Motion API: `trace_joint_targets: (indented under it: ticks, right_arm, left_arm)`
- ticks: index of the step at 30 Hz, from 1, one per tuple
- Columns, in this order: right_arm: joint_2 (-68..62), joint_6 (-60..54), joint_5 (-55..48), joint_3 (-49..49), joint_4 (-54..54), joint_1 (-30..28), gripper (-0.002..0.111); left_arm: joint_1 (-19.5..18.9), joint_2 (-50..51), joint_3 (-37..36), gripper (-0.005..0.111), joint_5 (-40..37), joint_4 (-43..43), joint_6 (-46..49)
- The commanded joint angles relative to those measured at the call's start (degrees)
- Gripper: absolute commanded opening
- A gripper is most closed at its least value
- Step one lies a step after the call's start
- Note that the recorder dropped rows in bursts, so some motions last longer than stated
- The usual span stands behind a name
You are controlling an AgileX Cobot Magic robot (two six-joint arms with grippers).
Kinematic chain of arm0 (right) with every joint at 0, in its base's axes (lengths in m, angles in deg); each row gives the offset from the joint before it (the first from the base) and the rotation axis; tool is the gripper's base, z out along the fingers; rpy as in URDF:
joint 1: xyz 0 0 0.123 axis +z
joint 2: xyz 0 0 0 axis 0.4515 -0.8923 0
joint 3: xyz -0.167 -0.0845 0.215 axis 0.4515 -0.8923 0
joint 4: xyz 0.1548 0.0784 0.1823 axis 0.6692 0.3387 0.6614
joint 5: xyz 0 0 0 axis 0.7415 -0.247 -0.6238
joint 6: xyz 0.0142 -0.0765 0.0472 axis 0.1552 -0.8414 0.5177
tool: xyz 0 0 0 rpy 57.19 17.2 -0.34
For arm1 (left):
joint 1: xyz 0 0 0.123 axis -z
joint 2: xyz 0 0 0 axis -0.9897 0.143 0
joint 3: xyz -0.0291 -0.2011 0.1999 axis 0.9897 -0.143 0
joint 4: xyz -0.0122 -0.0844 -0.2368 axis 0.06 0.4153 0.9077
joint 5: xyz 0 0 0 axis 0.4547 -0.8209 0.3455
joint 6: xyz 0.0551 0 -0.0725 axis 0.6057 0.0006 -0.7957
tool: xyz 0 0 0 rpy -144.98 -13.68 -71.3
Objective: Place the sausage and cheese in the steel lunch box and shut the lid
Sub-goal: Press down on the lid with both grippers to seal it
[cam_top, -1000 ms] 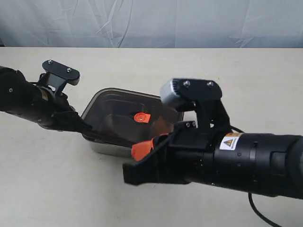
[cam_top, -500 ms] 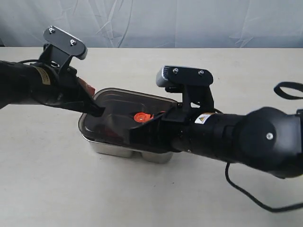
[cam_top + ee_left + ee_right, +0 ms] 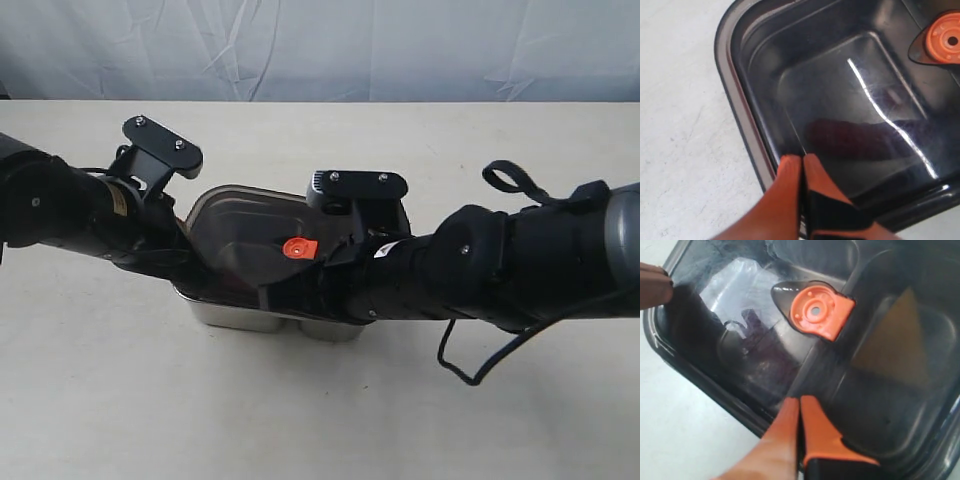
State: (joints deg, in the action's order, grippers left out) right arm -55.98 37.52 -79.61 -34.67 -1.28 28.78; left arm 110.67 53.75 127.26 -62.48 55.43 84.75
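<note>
**Lid on the lunch box, 2 hands pressing it**

The dark smoky lid [image 3: 240, 225] with its orange valve [image 3: 298, 248] covered the steel lunch box [image 3: 250, 318] on the bench [image 3: 120, 400]. Through it, the red sausage [image 3: 855, 137] showed dimly in 1 compartment and the orange cheese [image 3: 900, 340] wedge in the other. Loading looked done; only seating the lid seemed left, and the seal could not be judged. The left hand [image 3: 801, 161] and right hand [image 3: 799, 404] had fingers together, empty, tips against the lid.
</note>
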Motion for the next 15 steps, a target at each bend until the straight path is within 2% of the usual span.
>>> trace_joint_targets:
  ticks: [1, 15]
  right_arm:
    - [-1.98, -0.10, 0.66, -0.30, -0.53, -0.34, 0.000]
    - [-1.98, -0.04, 2.46, -0.30, -0.53, -0.34, 0.000]
  left_arm:
    - [0.41, 2.24, -1.39, 0.000, -2.24, 0.46, 0.01]
    - [0.41, 3.90, -1.39, 0.000, -2.24, 3.11, 0.01]
